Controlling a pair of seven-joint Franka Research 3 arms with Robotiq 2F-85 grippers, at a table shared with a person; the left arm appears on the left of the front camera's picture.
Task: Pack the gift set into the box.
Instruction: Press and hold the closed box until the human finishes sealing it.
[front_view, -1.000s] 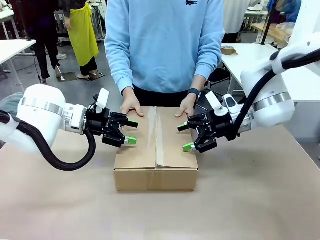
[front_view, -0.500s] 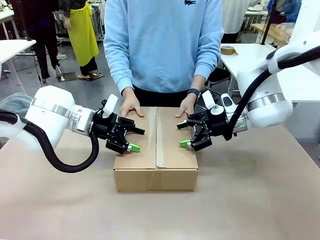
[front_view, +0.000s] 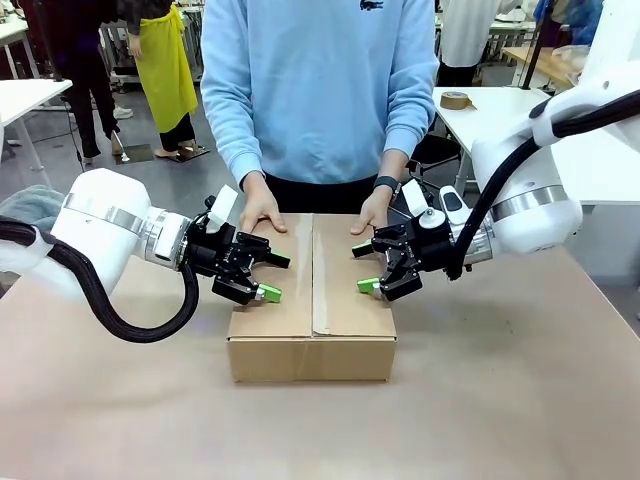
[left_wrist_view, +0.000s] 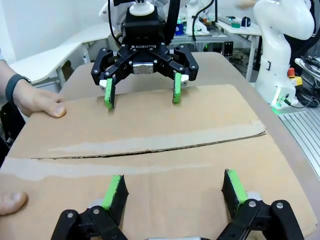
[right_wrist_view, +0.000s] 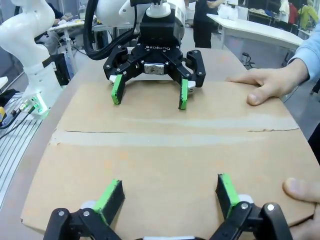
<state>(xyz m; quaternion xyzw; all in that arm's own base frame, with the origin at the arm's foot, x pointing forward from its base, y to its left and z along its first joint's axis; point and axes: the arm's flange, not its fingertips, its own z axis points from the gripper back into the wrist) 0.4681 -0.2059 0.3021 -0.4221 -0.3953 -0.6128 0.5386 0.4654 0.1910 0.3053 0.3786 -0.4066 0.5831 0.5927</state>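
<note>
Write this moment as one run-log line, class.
box: flaps closed | left gripper: open, over left flap | right gripper: open, over right flap | person's hands: on box's far edge

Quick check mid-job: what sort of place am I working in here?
Probably a robotics lab or workshop: white worktables stand behind the person, one carrying a roll of tape, and the left gripper and right gripper are poised over a cardboard box on a shared table.
</note>
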